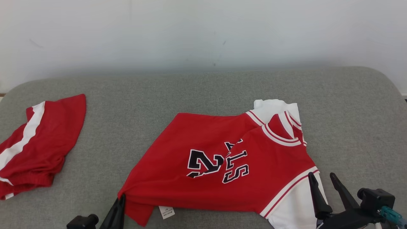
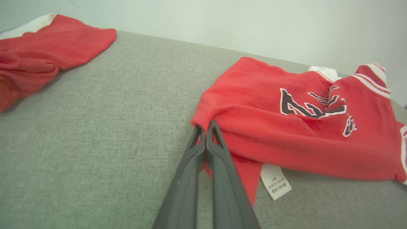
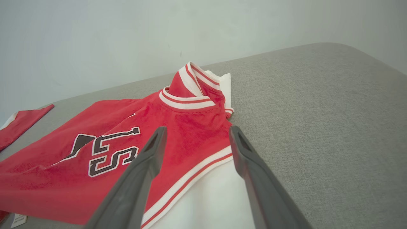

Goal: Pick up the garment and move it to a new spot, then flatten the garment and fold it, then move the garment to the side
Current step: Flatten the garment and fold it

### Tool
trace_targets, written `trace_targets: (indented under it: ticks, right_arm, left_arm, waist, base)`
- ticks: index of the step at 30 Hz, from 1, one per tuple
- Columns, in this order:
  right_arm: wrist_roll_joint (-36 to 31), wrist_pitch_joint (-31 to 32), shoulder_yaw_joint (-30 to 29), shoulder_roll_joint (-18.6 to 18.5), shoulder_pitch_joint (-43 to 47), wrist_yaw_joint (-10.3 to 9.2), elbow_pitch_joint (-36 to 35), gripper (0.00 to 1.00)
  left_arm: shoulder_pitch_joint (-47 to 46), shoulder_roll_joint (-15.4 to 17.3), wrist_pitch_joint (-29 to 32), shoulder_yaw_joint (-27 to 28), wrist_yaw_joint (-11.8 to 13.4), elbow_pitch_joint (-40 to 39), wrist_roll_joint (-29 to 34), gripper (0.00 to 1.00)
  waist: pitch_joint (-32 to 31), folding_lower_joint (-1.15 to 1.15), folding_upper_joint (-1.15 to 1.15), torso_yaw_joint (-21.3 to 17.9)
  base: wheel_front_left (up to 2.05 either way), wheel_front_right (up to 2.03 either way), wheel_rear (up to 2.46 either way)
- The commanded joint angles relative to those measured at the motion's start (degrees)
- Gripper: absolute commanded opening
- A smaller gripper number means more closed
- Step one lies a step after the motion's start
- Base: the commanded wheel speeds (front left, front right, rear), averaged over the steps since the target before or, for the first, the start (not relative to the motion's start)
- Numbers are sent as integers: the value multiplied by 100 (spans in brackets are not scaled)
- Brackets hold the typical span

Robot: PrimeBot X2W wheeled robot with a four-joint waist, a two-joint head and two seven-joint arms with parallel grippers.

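One jersey (image 1: 206, 140), red shorts (image 1: 47, 136) on grey fabric surface (image 1: 203, 92); white wall (image 1: 203, 31).

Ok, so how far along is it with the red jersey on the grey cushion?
Barely started. Done: nothing visible; the red basketball jersey with white sleeves lies rumpled on the grey fabric cushion. In hand: the left claw is shut on its near hem corner, while the right claw hangs open over the white sleeve. Left: lifting it to a new spot, flattening, folding, moving it aside.
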Motion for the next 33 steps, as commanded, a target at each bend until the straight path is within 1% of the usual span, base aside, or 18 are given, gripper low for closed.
trace_targets:
  ticks: [1,6,7,8,13,16,19,24,33]
  right_arm:
    - [24,-51,11,2,-1,-4,14,100]
    - [48,-102,38,48,-4,-4,96,100]
    - [60,-127,65,64,-16,-4,147,100]
    - [60,-139,71,68,-25,-4,165,100]
    - [111,-166,128,70,-95,-4,244,100]
    - [127,-175,140,54,-115,-4,278,100]
    - [142,-176,147,18,-156,-4,318,100]
    - [154,-129,132,-23,-198,-4,349,100]
    - [154,-110,210,-79,-331,-4,368,100]
  left_arm:
    - [-41,52,-24,9,5,-68,52,0]
    - [-75,231,149,-92,-6,-657,187,0]
    - [-45,302,365,-184,-23,-1051,210,0]
    - [-39,313,426,-204,-25,-1165,203,0]
    - [22,400,659,-247,-37,-1337,169,0]
    - [54,504,689,-250,-36,-1153,187,0]
    - [-13,608,584,-221,-31,-866,221,0]
    - [-246,636,300,-173,-49,-400,164,0]
    - [-929,790,12,-351,-150,366,427,0]
  waist:
    - [-18,-1,0,46]
    - [-65,-1,0,136]
    - [-79,-1,0,150]
    - [-85,-1,0,150]
    - [-72,-1,0,67]
    - [-48,-1,0,-4]
    - [-29,-1,0,-74]
    - [-2,-1,0,-126]
    - [130,-1,0,-235]
  base:
    - [0,0,0]
    - [0,0,0]
    - [0,0,0]
    - [0,0,0]
    - [0,0,0]
    - [0,0,0]
    - [0,0,0]
    - [0,0,0]
    - [0,0,0]
